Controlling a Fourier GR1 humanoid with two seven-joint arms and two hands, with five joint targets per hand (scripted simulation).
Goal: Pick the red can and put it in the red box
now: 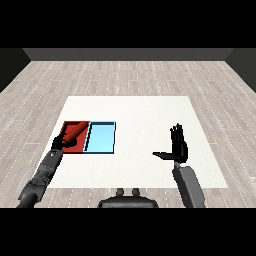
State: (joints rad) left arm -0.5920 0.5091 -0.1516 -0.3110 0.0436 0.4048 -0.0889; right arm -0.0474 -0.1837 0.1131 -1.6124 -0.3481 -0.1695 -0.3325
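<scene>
Two hands | left hand (59, 142) curled round red can (75, 132) over red tray (67, 148) | right hand (178, 148) fingers straight, holding nothing

Floor (128, 75): pale grey-brown wood planks, boards laid crosswise, seams visible; fills the view from 9 o'clock through 12 to 3 o'clock around the table.
Back wall (128, 54): dark grey band at 12 o'clock, meeting the floor in a straight line.
Side walls: dark, angled in at 10 and 2 o'clock corners.
Table (145, 115): white, flat top at centre, edges widening toward 6 o'clock.
Light: even, soft; table top is the brightest surface; no hard shadows on the floor.
</scene>
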